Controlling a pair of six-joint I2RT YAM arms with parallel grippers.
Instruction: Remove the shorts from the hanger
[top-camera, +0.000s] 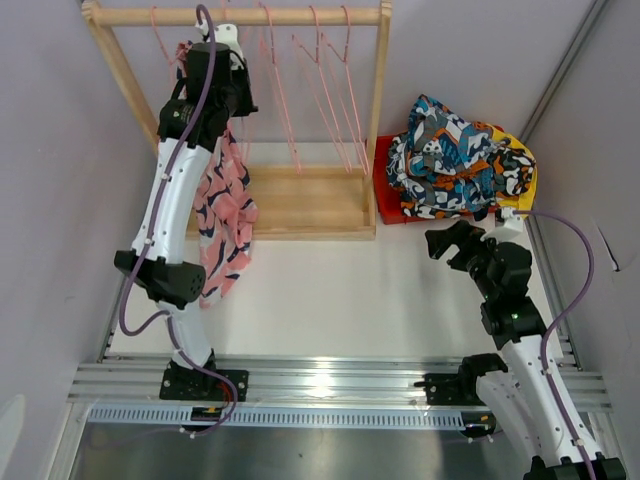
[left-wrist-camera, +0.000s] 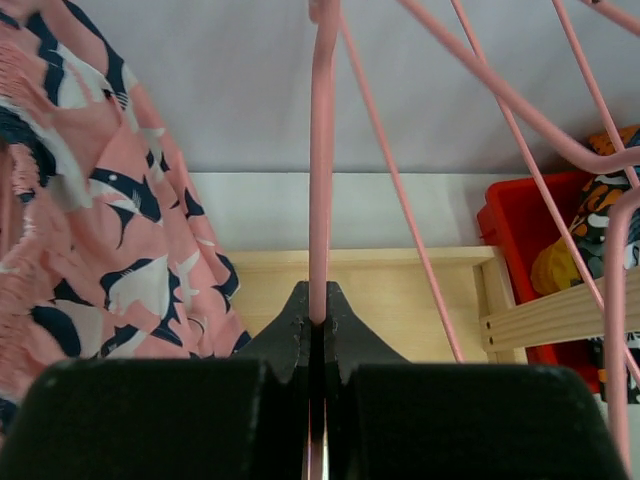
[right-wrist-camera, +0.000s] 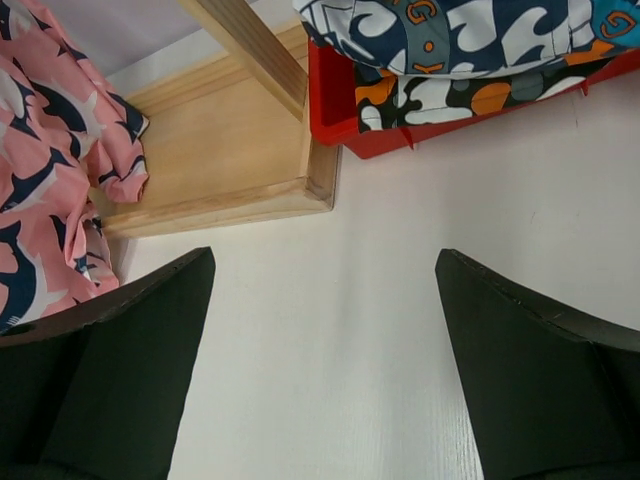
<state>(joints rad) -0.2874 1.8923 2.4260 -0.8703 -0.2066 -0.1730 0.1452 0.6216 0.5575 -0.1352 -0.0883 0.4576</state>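
- Top view: shows a wooden rack (top-camera: 240, 15) at the far side of the white table (top-camera: 330, 300), with several bare pink hangers (top-camera: 320, 100) on its rail.
- Shows the left arm (top-camera: 175, 190) stretched up to that rail at the rack's left end.
- Finds the pink shorts (top-camera: 225, 215), marked dark and white, hanging at that left end. Drapes them down just beside the arm and past the rack's wooden base (top-camera: 300, 205).
- Places a red bin (top-camera: 385, 190) just right of the rack. Heaps it with the patterned shorts (top-camera: 450, 150) on top, and the camouflage shorts (top-camera: 505, 185) and yellow shorts (top-camera: 527, 165) at the right side of the heap.
- Puts the right gripper (top-camera: 450, 240) well above the table, just in front of the bin and apart from it.
- Left wrist view: shows the left gripper (left-wrist-camera: 317, 335) pinched tight on a pink hanger wire (left-wrist-camera: 321, 180), the jaws meeting around it.
- Keeps the pink shorts to the left of that wire, near it. Cannot tell whether the gripped wire belongs to the hanger carrying them.
- Catches the bin's corner at the right, beyond the rack's base.
- Right wrist view: shows the right gripper spread wide with nothing between its fingers, only bare table below.
- Frames the pink shorts at the far left against the base, and the bin with patterned and camouflage shorts at the top right.
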